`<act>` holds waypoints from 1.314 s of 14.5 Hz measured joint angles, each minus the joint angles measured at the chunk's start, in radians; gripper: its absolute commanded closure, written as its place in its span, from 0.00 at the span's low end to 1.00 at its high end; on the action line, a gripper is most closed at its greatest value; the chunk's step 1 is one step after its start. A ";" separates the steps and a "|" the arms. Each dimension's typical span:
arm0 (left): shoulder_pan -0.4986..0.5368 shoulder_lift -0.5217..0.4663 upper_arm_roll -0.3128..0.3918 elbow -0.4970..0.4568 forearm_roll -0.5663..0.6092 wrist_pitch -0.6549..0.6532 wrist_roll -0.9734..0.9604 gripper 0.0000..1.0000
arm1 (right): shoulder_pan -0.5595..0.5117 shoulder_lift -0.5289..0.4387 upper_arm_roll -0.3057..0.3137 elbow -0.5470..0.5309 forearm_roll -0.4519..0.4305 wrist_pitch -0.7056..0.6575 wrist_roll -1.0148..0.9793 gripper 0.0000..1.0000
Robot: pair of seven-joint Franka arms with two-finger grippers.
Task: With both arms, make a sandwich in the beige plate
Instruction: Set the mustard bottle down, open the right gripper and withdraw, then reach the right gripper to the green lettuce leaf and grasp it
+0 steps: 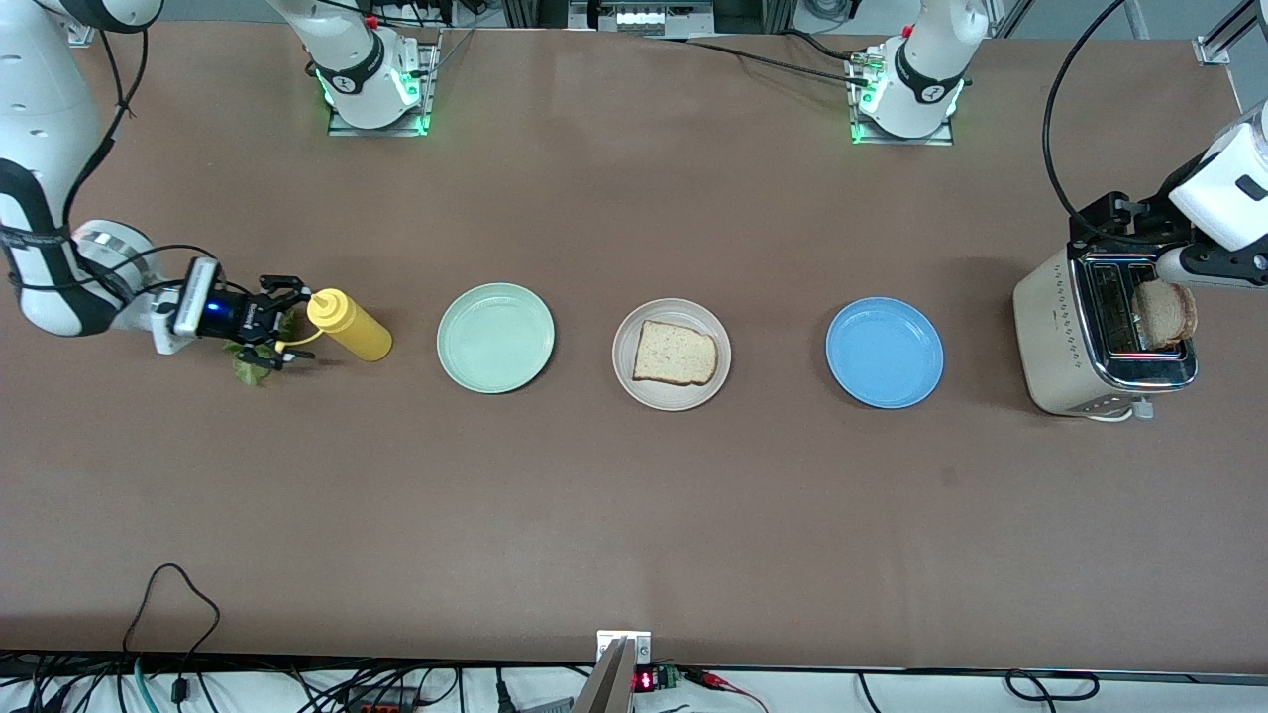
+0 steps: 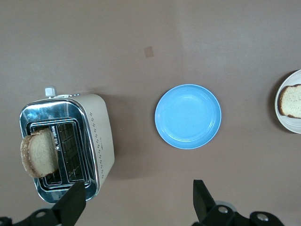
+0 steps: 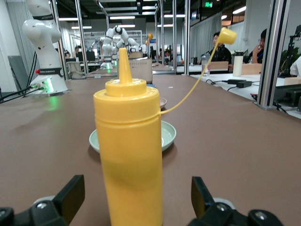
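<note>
The beige plate (image 1: 628, 378) lies mid-table with one bread slice (image 1: 674, 353) flat on it; both show at the edge of the left wrist view, plate (image 2: 283, 119) and slice (image 2: 292, 100). A second bread slice (image 1: 1166, 313) (image 2: 39, 153) sticks up out of the toaster (image 1: 1050, 327) (image 2: 99, 136). My left gripper (image 1: 1124, 226) (image 2: 137, 197) hangs open over the toaster's end, holding nothing. My right gripper (image 1: 285, 322) (image 3: 135, 195) is low at the table, open around an upright yellow squeeze bottle (image 1: 352, 329) (image 3: 129, 141) with gaps on both sides. A green lettuce leaf (image 1: 246, 368) lies under it.
A mint green plate (image 1: 495, 337) (image 3: 168, 135) lies between the bottle and the beige plate. A blue plate (image 1: 885, 353) (image 2: 188, 116) lies between the beige plate and the toaster. The bottle's cap (image 3: 227, 36) dangles loose on its tether.
</note>
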 measured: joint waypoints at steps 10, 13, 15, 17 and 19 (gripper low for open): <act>0.000 0.000 0.000 0.000 0.000 0.000 0.000 0.00 | 0.004 -0.158 -0.112 0.166 -0.259 0.041 0.449 0.00; 0.000 0.000 0.000 0.000 0.000 0.000 0.000 0.00 | 0.028 -0.178 -0.111 0.284 -0.334 0.042 0.640 0.00; 0.000 0.000 0.000 0.000 0.000 -0.001 0.000 0.00 | 0.057 -0.202 -0.111 0.339 -0.388 0.042 0.784 0.00; 0.000 0.000 0.000 0.000 0.000 -0.001 0.000 0.00 | 0.095 -0.240 -0.111 0.360 -0.453 0.052 0.929 0.00; 0.000 0.000 0.000 0.000 0.000 -0.001 0.000 0.00 | 0.145 -0.279 -0.117 0.361 -0.524 0.079 1.062 0.00</act>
